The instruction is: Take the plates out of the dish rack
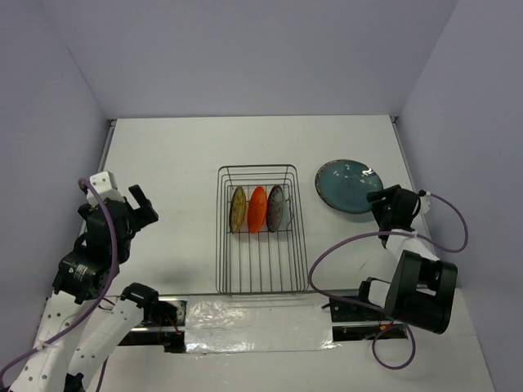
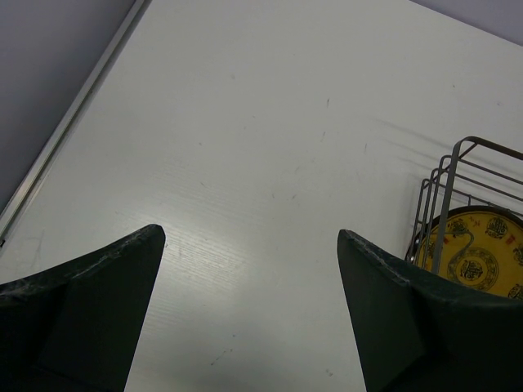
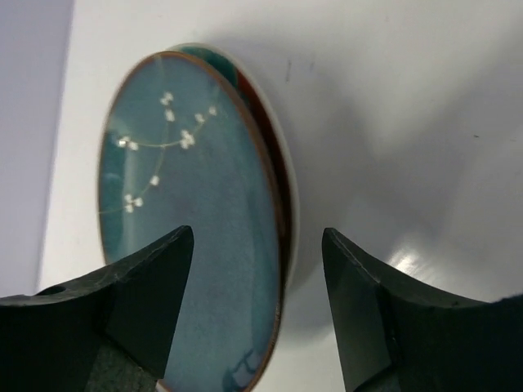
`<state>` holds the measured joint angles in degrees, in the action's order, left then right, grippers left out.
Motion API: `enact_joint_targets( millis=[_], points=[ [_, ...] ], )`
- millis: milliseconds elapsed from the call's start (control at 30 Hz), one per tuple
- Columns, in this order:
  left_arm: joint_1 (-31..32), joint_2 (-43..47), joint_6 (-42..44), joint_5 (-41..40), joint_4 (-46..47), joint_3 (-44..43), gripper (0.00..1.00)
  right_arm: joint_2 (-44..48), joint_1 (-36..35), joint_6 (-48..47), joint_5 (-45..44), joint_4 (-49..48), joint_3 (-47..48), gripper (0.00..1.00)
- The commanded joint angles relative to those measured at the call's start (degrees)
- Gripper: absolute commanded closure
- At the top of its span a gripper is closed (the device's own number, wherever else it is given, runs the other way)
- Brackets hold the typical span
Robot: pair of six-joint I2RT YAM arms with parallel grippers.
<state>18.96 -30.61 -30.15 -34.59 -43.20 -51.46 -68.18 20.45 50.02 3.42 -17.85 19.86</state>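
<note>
Overhead: silver wire dish rack holds three upright round plates; dark teal round plate lies flat beside the right gripper. Left wrist: left gripper gapes wide above white table. Right wrist: fingers parted, framing the teal plate's rim.

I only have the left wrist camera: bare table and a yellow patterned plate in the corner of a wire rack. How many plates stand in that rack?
Observer: Three stand upright in the silver wire dish rack: the yellow patterned plate, an orange-red plate and a grey speckled plate.
Operator: Any plates out?
Observer: Two: a round dark teal plate lies on top of another plate, right of the rack.
Operator: Where's the right gripper?
Observer: The right gripper sits at the teal plate's near right edge, jaws open.
</note>
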Motion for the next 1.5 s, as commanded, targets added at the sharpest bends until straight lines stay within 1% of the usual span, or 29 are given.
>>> enact_joint_targets(
  millis=[0,33,100,133,333,367,433,533,567,633,667,767,867,900,933,967,1000,1033,1067,1100,1133,1167,1200,1233,1267,1300,1333,1367,1467],
  points=[
    [0.2,-0.6,0.6,0.1,2.3,0.0,0.01,0.0,-2.7,-4.3,-5.7,13.6,6.8,0.25],
    [0.2,-0.8,0.6,0.1,2.4,0.0,0.0,-0.2,-3.7,-6.1,-7.2,15.7,7.9,0.18],
    [0.2,-1.4,0.5,0.0,2.2,0.0,0.0,-0.5,-5.1,-7.2,-8.5,20.3,10.2,0.17],
    [0.2,-1.5,0.5,0.0,2.2,0.0,0.0,-0.7,-5.2,-8.2,-7.8,21.1,10.6,0.03],
    [0.2,-1.7,0.1,-0.7,1.8,-0.1,0.01,-5.6,-6.2,-12.7,-2.7,28.7,16.2,0.0],
    [0.2,-1.6,0.1,-0.7,1.8,-0.2,0.0,-6.1,-6.2,-13.0,-0.5,30.0,17.3,0.0],
    [0.2,-1.8,-0.1,-0.8,1.7,-0.2,0.0,-5.1,-6.4,-13.6,0.1,33.3,17.6,0.0],
    [0.2,-2.4,0.1,-0.6,1.7,-0.3,0.01,2.5,-6.5,-14.5,-0.3,35.3,15.1,0.0],
    [0.2,-2.8,0.1,-0.5,1.7,-0.3,0.01,8.9,-6.8,-14.9,-1.0,34.5,13.8,0.0],
    [0.2,-3.5,0.1,-0.3,1.6,-0.6,0.0,15.4,-7.6,-16.6,0.2,31.4,8.9,0.0],
    [0.2,-3.8,0.2,-0.2,1.6,-0.6,0.01,20.2,-7.7,-17.0,0.3,31.6,8.4,0.0],
    [0.3,-4.3,0.7,0.8,2.1,-0.5,0.0,24.9,-8.3,-19.5,1.1,36.8,11.8,0.0],
    [0.3,-5.3,1.4,2.5,2.5,-0.7,0.0,28.3,-10.4,-22.3,7.8,38.3,15.1,0.0],
    [0.3,-5.7,1.7,3.0,2.9,-0.9,0.01,28.6,-11.5,-23.6,13.0,38.8,17.6,0.0],
    [0.3,-6.2,1.8,3.6,3.1,-0.9,0.0,28.8,-13.5,-23.9,14.3,39.8,19.5,0.0],
    [0.3,-6.5,2.0,4.0,3.2,-0.9,0.01,28.6,-20.0,-24.4,14.1,41.9,21.3,0.0],
    [0.3,-6.7,2.0,4.0,3.2,-0.9,0.0,28.1,-26.3,-24.6,6.4,44.1,26.1,0.0],
    [0.3,-7.2,1.9,3.9,3.1,-0.9,0.01,27.4,-31.5,-24.4,0.7,46.5,28.7,0.01],
    [0.3,-7.4,1.9,3.6,3.0,-1.0,0.01,25.3,-41.0,-23.9,-4.9,50.4,30.8,0.04],
    [0.3,-7.5,1.9,3.7,2.9,-0.9,0.0,23.9,-45.0,-22.7,-10.2,52.6,34.9,0.05],
    [0.2,-7.4,1.8,3.4,2.9,-0.8,0.01,22.2,-49.1,-22.3,-18.3,54.0,36.6,0.07],
    [0.3,-7.3,1.7,3.3,2.8,-0.7,0.01,18.4,-52.5,-21.0,-21.8,56.9,38.3,0.11],
    [0.3,-7.0,1.7,3.4,2.9,-0.6,0.0,16.0,-58.4,-20.1,-28.2,58.7,41.8,0.13],
    [0.3,-7.0,1.6,3.1,2.9,-0.5,0.0,13.5,-60.9,-19.3,-30.5,60.4,43.6,0.13],
    [0.3,-7.0,1.6,3.0,2.9,-0.4,0.01,8.3,-62.9,-18.1,-31.9,63.0,45.2,0.18],
    [0.3,-7.0,1.5,2.9,2.9,-0.4,0.0,6.0,-66.2,-17.9,-33.4,63.7,48.0,0.23],
    [0.3,-7.2,1.5,2.9,2.9,-0.3,0.0,1.4,-67.4,-17.3,-36.2,65.4,49.4,0.27],
    [0.3,-7.4,1.5,2.9,2.8,-0.3,0.01,-0.7,-68.3,-16.6,-37.6,66.1,50.7,0.32],
    [0.4,-8.5,1.6,3.0,2.7,-0.4,0.0,-7.4,-69.1,-17.8,-38.9,66.7,54.7,0.39]
  ],
)
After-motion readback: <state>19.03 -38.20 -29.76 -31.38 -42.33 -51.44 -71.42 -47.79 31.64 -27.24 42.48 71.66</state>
